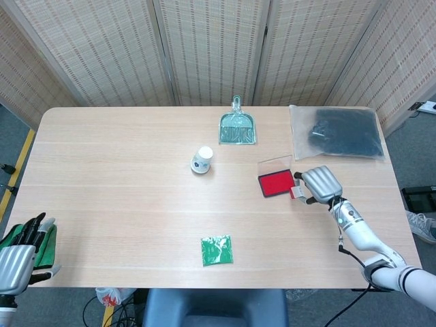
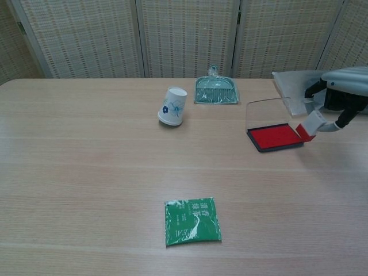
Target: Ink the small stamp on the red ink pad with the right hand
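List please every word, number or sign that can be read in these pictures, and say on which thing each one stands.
Green packet: white characters are printed on its front, too small and blurred to read.
Paper cup: a blue flower pattern only, no text visible.
Small stamp, held by the right hand at the red ink pad: no lettering can be made out.
Nothing else shows any text.

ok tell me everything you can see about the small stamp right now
The small stamp is a short block with a pale, whitish body and a red lower end. The right hand holds it by the pale end, tilted, red end pointing down and left. That red end sits at the right edge of the open red ink pad; whether it touches the ink surface cannot be told. In the head view the stamp shows at the fingertips, left of the hand.
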{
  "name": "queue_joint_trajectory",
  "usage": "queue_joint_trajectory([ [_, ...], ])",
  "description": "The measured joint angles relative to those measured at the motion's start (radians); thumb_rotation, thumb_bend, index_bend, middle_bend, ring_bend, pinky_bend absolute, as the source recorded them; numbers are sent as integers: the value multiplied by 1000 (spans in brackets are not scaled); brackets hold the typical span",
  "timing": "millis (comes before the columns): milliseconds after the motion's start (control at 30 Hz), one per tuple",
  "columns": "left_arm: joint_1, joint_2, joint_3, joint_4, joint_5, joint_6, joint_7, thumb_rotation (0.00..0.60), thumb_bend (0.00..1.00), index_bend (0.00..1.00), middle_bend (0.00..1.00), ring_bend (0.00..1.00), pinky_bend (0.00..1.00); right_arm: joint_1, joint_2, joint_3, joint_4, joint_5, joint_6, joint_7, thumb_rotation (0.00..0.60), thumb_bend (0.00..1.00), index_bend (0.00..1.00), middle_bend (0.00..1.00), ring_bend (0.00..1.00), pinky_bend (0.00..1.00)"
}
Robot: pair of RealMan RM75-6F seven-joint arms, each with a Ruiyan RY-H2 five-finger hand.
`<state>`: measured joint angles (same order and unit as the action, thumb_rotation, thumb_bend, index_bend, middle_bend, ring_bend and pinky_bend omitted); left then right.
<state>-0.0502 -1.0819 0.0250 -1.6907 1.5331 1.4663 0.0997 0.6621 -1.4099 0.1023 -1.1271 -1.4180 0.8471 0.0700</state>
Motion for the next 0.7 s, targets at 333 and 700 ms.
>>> queue_joint_trajectory([
  [333, -6, 14, 8, -2, 13, -13, -38, 600, 176, 92, 0, 0, 259, 81, -32, 47, 33, 136, -162, -42, 600, 286, 931, 1000, 852, 797],
  [700, -15, 15, 10, -2, 16, -29, -52, 600, 175, 93, 0, 0, 259, 148, -85, 82, 117, 292, -282, -118, 600, 296, 931, 1000, 852, 797],
])
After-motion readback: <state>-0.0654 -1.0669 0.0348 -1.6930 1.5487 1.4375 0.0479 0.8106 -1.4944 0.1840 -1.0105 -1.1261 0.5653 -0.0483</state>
